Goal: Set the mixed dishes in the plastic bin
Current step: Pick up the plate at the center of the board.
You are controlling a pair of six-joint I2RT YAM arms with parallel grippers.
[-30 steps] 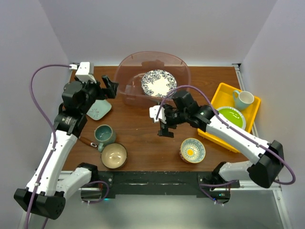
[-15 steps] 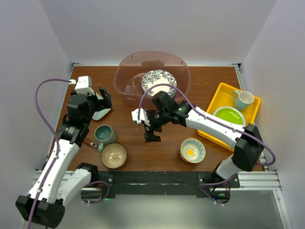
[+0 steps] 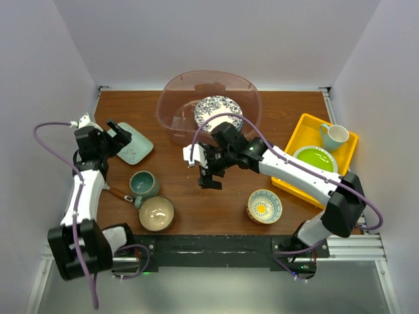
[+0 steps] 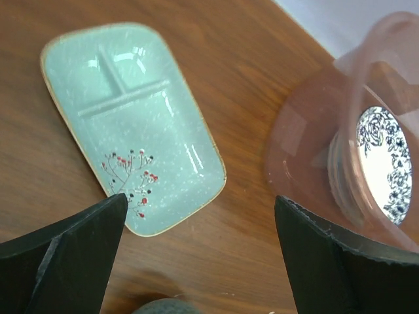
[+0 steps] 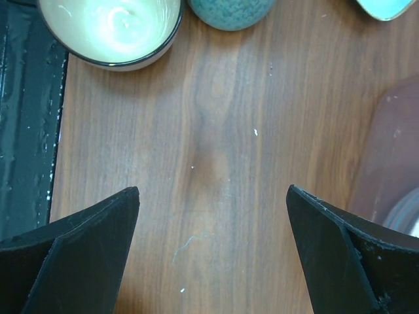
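The plastic bin (image 3: 177,98) stands at the back centre with a blue-patterned plate (image 3: 218,112) inside it. On the table lie a mint dish (image 3: 135,145), a teal mug (image 3: 143,184), a tan bowl (image 3: 156,212) and a small patterned bowl (image 3: 264,206). My left gripper (image 3: 118,139) is open at the mint dish's left edge. In the left wrist view the mint dish (image 4: 131,124) lies ahead of the open left gripper (image 4: 200,216), with the bin (image 4: 314,144) to the right. My right gripper (image 3: 211,171) hangs open over bare wood (image 5: 213,229), with the tan bowl (image 5: 111,26) and the mug (image 5: 229,13) beyond it.
A yellow tray (image 3: 302,124) at the right holds a lime-green plate (image 3: 314,159) and a pale mug (image 3: 334,136). White walls close in the table on the left, back and right. Purple cables loop above both arms.
My left arm has swung left and down, so its gripper now sits at the mint dish's left side. My right gripper has moved left from the table's middle. Both stay open.
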